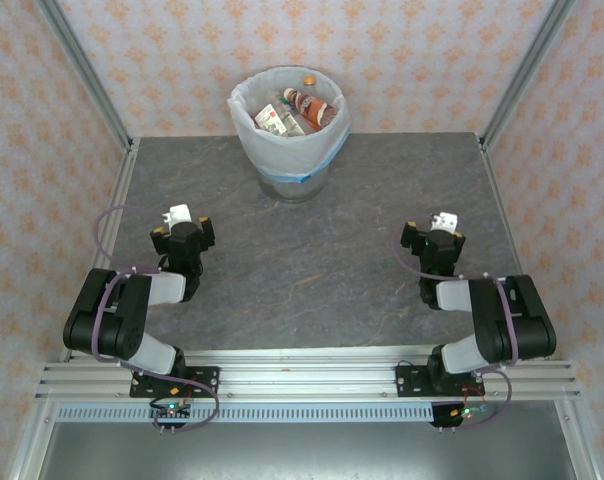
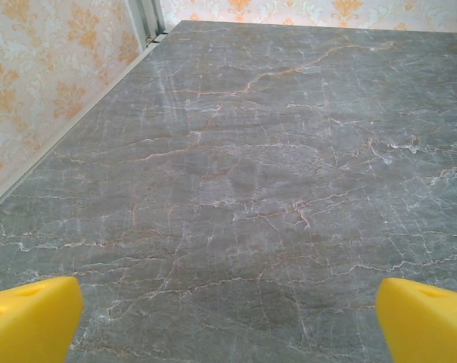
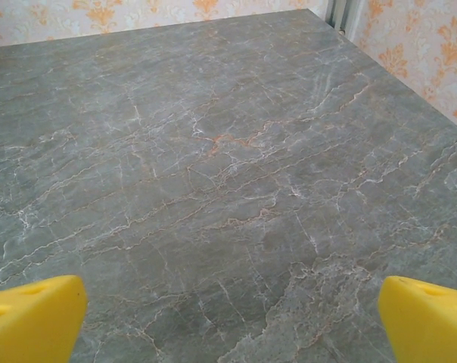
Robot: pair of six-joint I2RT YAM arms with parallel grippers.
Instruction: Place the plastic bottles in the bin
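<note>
At the left of the dark marbled table (image 1: pixel 302 285), the left gripper (image 1: pixel 183 232) is held over bare stone, well apart from the bin. In the left wrist view its yellow fingers (image 2: pixel 30 319) are seen spread wide, with only tabletop between them. At the far middle of the table the bin (image 1: pixel 282 160) is stood upright, lined with a translucent white bag with a blue band. The plastic bottles (image 1: pixel 312 106) are seen lying inside it. One has a reddish-brown label, one a white-green label, and there is what may be an orange cap near the far rim — the count cannot be made out. At the right, the right gripper (image 1: pixel 440 240) is likewise held over bare table, its fingers (image 3: pixel 427 318) parted wide and empty.
</note>
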